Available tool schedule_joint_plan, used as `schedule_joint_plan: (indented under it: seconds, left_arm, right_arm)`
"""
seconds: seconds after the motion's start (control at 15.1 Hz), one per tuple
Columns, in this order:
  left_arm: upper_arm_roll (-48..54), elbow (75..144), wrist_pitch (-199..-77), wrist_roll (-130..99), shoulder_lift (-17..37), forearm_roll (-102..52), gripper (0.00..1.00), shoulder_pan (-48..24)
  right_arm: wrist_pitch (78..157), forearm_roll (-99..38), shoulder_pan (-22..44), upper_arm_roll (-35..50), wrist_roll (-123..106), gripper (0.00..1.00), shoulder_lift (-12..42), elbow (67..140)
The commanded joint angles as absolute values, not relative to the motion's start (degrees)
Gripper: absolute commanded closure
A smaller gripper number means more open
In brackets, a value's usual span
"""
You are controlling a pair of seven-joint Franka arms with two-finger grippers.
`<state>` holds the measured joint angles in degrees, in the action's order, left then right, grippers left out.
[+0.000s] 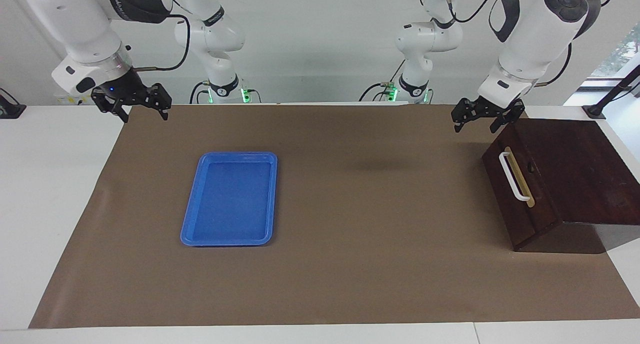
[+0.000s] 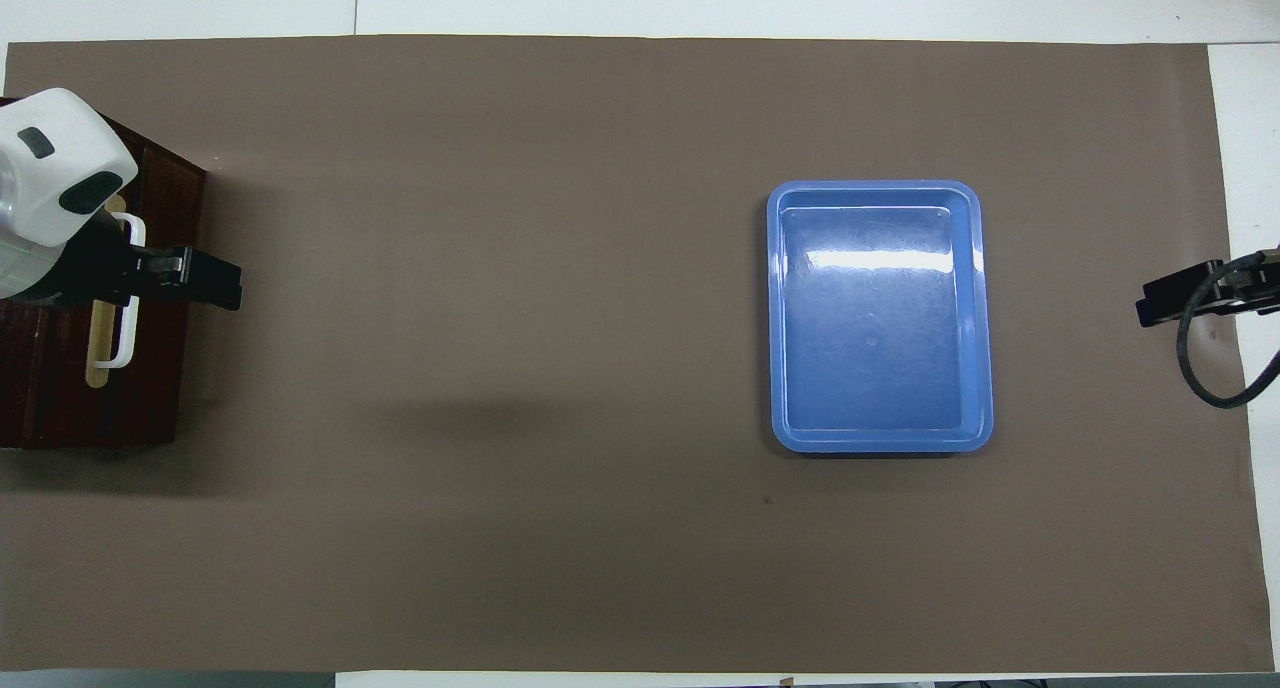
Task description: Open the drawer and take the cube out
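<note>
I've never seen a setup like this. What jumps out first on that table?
The bright blue tray, with nothing in it, lies on the brown mat toward the right arm's end of the table. At the left arm's end sits a dark wooden box whose drawer is closed, its white handle facing the tray. The left hand hangs over the box's edge with its fingers open; the right hand, also open, waits over the mat's edge.

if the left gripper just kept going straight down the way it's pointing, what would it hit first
Probably the drawer box's top edge on the handle side; the left gripper hangs over that edge, though it may just miss onto the brown mat.
</note>
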<state>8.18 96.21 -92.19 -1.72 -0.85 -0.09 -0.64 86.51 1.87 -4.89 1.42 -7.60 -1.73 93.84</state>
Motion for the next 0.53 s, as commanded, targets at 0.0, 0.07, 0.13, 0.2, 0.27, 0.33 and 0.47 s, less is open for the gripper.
schedule_joint_plan:
  seconds: [0.0, 0.07, 0.13, 0.2, 0.27, 0.33, 0.47]
  left_arm:
    - [7.47, 95.8, -91.32, -1.23, -0.88, -0.97, 0.0, -1.41]
    - [7.47, 95.8, -91.41, -1.49, -0.79, -0.97, 0.0, -1.41]
    - [7.47, 95.8, -91.41, -1.49, -0.88, -0.97, 0.0, -1.41]
    - [7.47, 95.89, -91.49, -1.32, -0.88, -0.88, 0.0, -1.41]
    - [7.38, 96.76, -92.36, -1.32, -1.14, -0.44, 0.0, -1.41]
    - [7.47, 97.99, -93.33, -1.41, -1.49, 0.17, 0.0, -1.49]
    - [7.56, 100.62, -96.4, -1.41, -2.02, 4.11, 0.0, -1.84]
  right_arm:
    - [85.78, 2.73, -5.45, 1.93, -6.77, 0.0, -2.64, 94.48]
    - [85.78, 2.81, -5.45, 2.02, -6.77, 0.0, -2.64, 94.48]
    - [85.78, 2.81, -5.45, 2.02, -6.77, 0.0, -2.64, 94.48]
    - [85.78, 2.73, -5.45, 1.93, -6.77, 0.0, -2.64, 94.48]
    - [85.78, 2.81, -5.45, 1.93, -6.77, 0.0, -2.64, 94.48]
    - [85.78, 2.73, -5.45, 1.93, -6.77, 0.0, -2.64, 94.48]
    - [85.78, 2.81, -5.45, 1.93, -6.77, 0.0, -2.64, 94.48]
